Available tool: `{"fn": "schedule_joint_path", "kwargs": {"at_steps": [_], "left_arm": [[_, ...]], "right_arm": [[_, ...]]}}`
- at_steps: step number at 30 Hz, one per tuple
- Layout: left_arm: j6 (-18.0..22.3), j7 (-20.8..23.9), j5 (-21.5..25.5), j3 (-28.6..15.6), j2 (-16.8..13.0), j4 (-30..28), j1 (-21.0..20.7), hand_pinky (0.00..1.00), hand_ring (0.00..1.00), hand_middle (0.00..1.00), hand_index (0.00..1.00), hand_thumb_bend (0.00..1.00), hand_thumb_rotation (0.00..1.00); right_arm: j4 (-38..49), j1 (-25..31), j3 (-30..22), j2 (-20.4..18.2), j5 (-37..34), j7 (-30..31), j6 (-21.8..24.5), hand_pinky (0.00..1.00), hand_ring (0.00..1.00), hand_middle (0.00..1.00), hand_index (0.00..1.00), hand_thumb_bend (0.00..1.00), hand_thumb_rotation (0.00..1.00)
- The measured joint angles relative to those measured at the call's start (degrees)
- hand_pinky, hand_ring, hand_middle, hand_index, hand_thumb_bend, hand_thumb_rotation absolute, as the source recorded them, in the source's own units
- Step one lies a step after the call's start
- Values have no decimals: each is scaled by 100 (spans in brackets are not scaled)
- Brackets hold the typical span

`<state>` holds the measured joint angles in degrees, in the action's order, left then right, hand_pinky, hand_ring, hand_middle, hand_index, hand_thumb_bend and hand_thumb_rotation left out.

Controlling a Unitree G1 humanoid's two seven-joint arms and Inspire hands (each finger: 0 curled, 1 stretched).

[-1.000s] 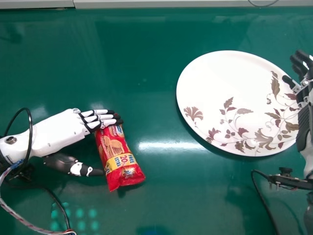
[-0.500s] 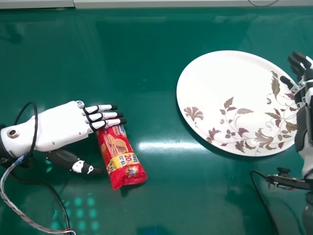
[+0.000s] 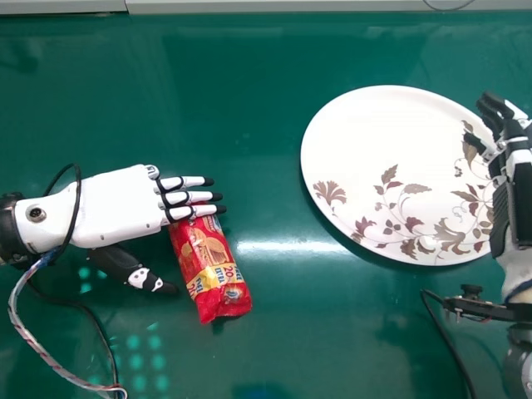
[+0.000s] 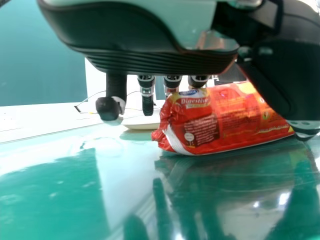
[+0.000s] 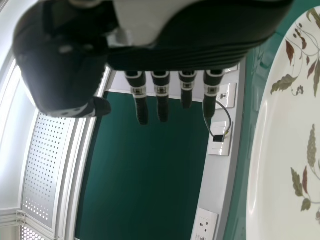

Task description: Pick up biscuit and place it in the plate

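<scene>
Left hand (image 3: 120, 208) open over the biscuit (image 3: 218, 283), which lies on the table (image 3: 274, 341) left of the plate (image 3: 391, 125).
Its straight fingers hide the biscuit's far end in the head view; the left wrist view shows that end's crinkled wrapper, though whether they touch it I cannot tell. The right hand (image 3: 517, 199), open and empty, covers some plate rim; its wrist view adds sockets (image 5: 219, 145).

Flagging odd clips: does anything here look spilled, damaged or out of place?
Nothing stands out. The biscuit packet lies on the green table, slanted but with no tear or spill in sight, partly under the left hand. The plate sits flat, with no visible chip.
</scene>
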<state>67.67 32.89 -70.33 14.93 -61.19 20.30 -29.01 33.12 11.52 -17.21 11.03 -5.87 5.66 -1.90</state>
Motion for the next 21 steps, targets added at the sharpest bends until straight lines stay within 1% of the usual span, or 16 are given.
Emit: {"fn": "schedule_joint_path", "kwargs": {"at_steps": [5,9,11,13,14,17,20,21], "left_arm": [[-117,529,-296,280,-7,0,-146,0,100,100,100,100,31],[-248,1143,-617,548,-44,6,-202,0,100,100,100,100,31],[-271,1423,-733,670,-80,13,-221,0,100,100,100,99,28],[-260,1611,-760,751,-144,26,-234,0,100,100,100,97,25],[-248,1686,-760,793,-171,27,-238,0,100,100,100,94,25],[-270,1793,-770,864,-239,6,-238,0,100,100,100,94,28],[-299,1838,-779,876,-328,-31,-237,0,100,100,100,92,29],[-294,1847,-767,875,-358,-55,-235,0,100,100,100,89,29]], "right_arm": [[-75,-48,7,-10,-51,4,0,88,93,94,92,37,37],[-109,-87,8,-10,-71,7,1,87,92,93,91,36,34],[-159,-110,9,-10,-81,12,1,87,92,93,90,37,36],[-216,-125,9,-10,-82,13,1,87,92,93,90,37,36],[-233,-125,9,-10,-84,13,1,88,92,92,90,37,36],[-249,-132,8,-10,-90,16,1,88,92,93,91,37,37],[-257,-141,8,-9,-104,23,1,89,93,93,91,37,37],[-263,-143,8,-9,-115,26,1,89,93,93,91,36,36]]}}
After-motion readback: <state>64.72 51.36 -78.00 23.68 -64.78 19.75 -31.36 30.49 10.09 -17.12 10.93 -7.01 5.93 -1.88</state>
